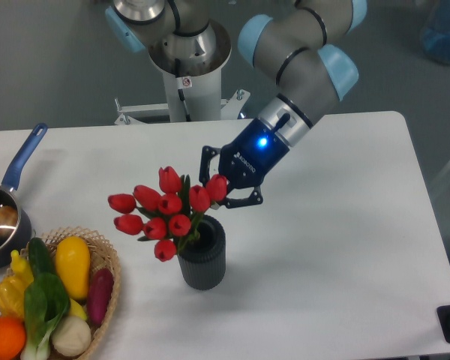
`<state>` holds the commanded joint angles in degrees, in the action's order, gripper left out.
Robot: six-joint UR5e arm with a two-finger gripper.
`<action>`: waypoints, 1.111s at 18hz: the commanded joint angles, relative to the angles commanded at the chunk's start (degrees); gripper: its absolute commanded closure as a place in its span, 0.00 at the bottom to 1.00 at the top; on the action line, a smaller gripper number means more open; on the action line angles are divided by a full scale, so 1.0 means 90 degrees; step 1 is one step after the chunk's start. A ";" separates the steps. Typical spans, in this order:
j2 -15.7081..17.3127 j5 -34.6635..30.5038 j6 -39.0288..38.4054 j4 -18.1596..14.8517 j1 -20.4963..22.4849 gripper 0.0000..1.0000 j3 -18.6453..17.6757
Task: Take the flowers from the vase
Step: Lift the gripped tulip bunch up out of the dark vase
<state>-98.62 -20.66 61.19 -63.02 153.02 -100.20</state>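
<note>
The flowers (pixel 161 211) are held above and to the left of the vase (pixel 203 253), their stems reaching down to its round mouth. The gripper (pixel 223 182) is clenched on the bunch at its right side, against the rightmost bud. The vase stands upright on the white table (pixel 345 247), with bare surface to its right and front. A wicker basket (pixel 105 259) and a saucepan (pixel 4 217) are seen at the left edge.

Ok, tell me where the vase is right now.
The vase stands on the white table just below centre of the camera view, right of the wicker basket, under the flowers.
</note>
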 joint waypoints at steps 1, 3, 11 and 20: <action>0.0020 0.0088 -0.0205 0.0000 0.0000 1.00 0.0097; 0.0030 0.0215 -0.0635 0.0000 0.0068 1.00 0.0332; 0.0137 0.0626 -0.1553 0.0000 0.0517 1.00 0.0918; 0.0215 0.0646 -0.1946 0.0029 0.1357 1.00 0.1154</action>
<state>-96.68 -14.85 43.68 -62.75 165.23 -89.82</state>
